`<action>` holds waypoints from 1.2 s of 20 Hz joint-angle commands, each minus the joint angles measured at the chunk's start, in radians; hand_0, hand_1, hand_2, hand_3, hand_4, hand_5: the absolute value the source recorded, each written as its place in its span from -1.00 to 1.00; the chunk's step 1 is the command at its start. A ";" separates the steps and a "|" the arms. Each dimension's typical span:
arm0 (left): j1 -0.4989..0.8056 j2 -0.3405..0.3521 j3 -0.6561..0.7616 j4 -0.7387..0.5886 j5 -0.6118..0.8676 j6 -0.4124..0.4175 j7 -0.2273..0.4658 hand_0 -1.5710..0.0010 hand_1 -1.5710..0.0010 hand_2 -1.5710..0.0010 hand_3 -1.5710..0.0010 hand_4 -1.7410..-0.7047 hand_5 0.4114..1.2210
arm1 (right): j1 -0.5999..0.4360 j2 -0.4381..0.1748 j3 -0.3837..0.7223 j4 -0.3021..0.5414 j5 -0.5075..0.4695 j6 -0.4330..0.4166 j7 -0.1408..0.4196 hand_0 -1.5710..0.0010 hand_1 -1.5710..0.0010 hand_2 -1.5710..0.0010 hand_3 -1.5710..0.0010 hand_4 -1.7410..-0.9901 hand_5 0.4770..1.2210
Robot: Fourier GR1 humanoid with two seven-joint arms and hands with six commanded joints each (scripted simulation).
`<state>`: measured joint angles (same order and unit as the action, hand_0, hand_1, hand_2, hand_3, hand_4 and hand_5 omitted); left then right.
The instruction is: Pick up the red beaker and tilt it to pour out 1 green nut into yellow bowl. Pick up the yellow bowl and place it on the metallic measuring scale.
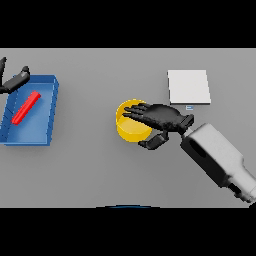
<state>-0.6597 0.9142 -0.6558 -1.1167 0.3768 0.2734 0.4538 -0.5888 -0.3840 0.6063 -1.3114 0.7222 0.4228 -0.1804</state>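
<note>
The yellow bowl (pixel 129 126) stands upright near the middle of the table. My right hand (pixel 167 118) reaches in from the lower right and lies over the bowl's right half. Its fingers stretch straight across the rim and the thumb (pixel 154 141) sits just beside the bowl's near right wall. The pale square measuring scale (pixel 188 87) lies behind and to the right of the bowl. A red elongated beaker (pixel 26 107) lies on its side inside the blue tray (pixel 47 115) at the far left. My left hand (pixel 14 80) shows at the left edge by the tray's far corner, fingers relaxed.
The scale has a small display strip (pixel 189 107) on its near edge, close to my right wrist. The blue tray's walls enclose the beaker. Bare grey table lies between the tray and the bowl.
</note>
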 commanded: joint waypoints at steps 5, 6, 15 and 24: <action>-0.002 -0.005 0.006 0.012 0.005 0.000 -0.004 1.00 1.00 1.00 1.00 0.82 -0.23 | -0.025 0.026 0.037 0.064 0.023 0.021 0.005 1.00 1.00 1.00 1.00 0.25 -0.43; -0.001 0.003 0.010 0.015 0.005 -0.005 -0.014 1.00 1.00 1.00 1.00 0.82 -0.23 | -0.029 0.024 0.040 0.073 0.024 0.022 -0.005 1.00 1.00 1.00 1.00 0.24 -0.42; -0.012 0.003 -0.006 -0.022 -0.008 0.013 0.023 1.00 1.00 1.00 1.00 0.83 -0.21 | -0.042 0.061 0.049 0.145 0.023 0.003 -0.030 1.00 1.00 0.93 0.89 0.15 -0.22; 0.000 0.007 0.000 -0.021 0.000 0.011 0.008 1.00 1.00 1.00 1.00 0.83 -0.20 | -0.051 0.054 0.062 0.150 0.027 0.022 -0.029 -0.36 -0.22 -0.20 -0.28 -0.52 0.76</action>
<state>-0.6590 0.9208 -0.6561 -1.1372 0.3765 0.2843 0.4628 -0.6407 -0.3299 0.6686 -1.1619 0.7480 0.4449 -0.2093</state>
